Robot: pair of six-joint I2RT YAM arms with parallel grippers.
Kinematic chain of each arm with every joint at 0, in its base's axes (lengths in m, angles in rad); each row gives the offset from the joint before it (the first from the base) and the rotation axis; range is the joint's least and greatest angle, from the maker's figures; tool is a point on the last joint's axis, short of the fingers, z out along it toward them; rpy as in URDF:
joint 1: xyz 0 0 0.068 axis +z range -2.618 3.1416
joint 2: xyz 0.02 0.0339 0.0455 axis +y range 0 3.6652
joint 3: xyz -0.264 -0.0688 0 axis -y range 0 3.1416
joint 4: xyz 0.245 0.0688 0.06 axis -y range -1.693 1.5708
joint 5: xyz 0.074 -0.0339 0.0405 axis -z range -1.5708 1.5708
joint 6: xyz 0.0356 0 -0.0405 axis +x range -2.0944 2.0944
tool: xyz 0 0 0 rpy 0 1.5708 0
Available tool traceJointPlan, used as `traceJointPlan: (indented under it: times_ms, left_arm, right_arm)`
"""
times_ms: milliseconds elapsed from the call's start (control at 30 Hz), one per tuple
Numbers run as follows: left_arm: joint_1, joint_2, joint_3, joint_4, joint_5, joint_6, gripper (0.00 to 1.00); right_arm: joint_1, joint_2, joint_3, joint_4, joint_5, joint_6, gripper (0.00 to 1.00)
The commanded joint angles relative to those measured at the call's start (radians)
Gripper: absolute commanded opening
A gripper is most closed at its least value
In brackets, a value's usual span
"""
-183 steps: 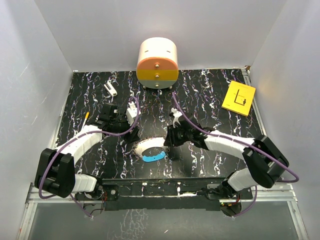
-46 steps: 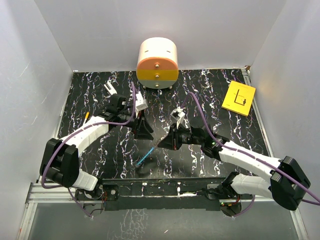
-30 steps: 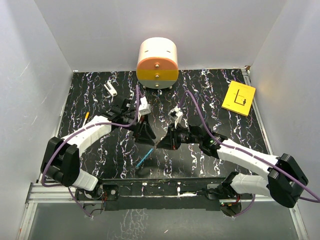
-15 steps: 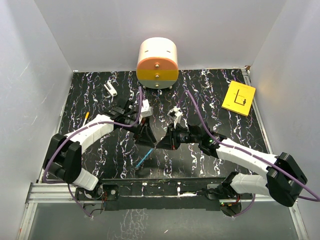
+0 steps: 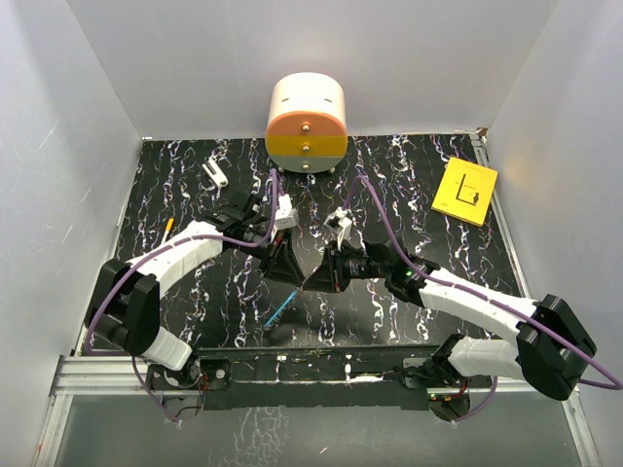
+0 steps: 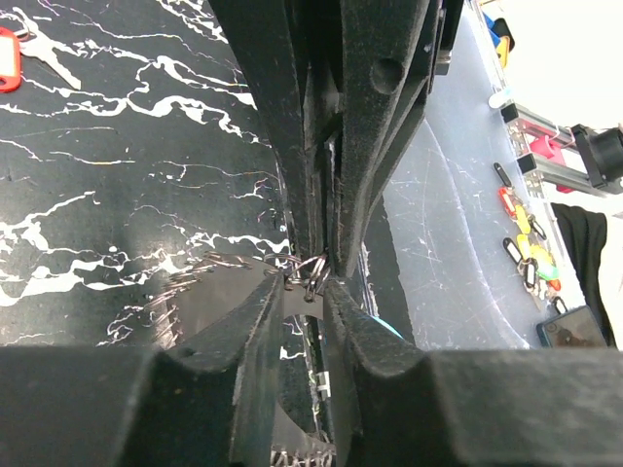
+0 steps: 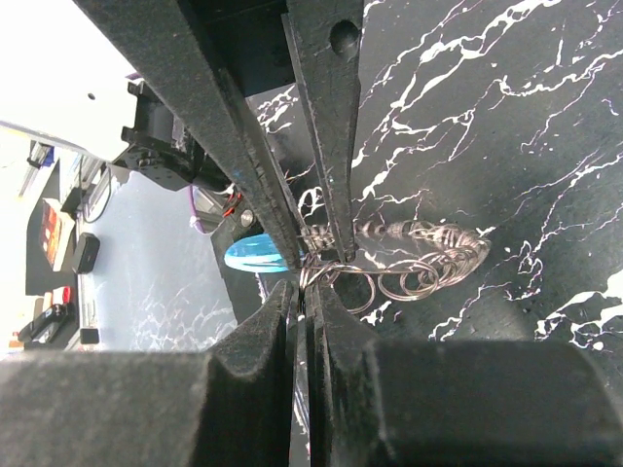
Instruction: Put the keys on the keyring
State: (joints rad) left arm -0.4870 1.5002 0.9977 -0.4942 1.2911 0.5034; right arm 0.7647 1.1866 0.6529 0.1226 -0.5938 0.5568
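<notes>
The keyring hangs above the table between my two grippers, its blue band dangling below them. In the right wrist view it is a chain of thin metal rings with the blue band behind. My right gripper is shut on one ring; in the top view it meets the left gripper tip to tip. My left gripper has narrow jaws closing around the ring cluster. A red key lies on the table, far from both grippers.
A cream and orange drum-shaped box stands at the back centre. A yellow card lies at the back right. A white clip-like piece and a small orange stick lie on the left of the black marbled table.
The keyring lay on the table six seconds ago and now hangs between the grippers. Over the last second the left gripper edged toward the right one and its jaws narrowed onto the rings.
</notes>
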Motion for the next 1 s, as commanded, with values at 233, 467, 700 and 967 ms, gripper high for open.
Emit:
traceJointPlan:
  times_ms: [233,467,700,967]
  left_arm:
    - [-0.013,0.017,0.052,-0.080,0.080,0.091,0.19]
    - [-0.014,0.039,0.080,-0.202,0.119,0.209,0.18]
    - [-0.018,0.103,0.155,-0.516,0.160,0.504,0.13]
    - [-0.022,0.244,0.266,-0.920,0.192,0.917,0.09]
  right_arm:
    - [0.002,-0.009,0.048,0.099,-0.023,0.016,0.08]
    - [0.002,-0.009,0.044,0.103,-0.014,0.012,0.08]
    - [0.002,-0.013,0.043,0.104,-0.016,0.011,0.08]
    - [0.002,-0.010,0.048,0.103,-0.024,0.011,0.08]
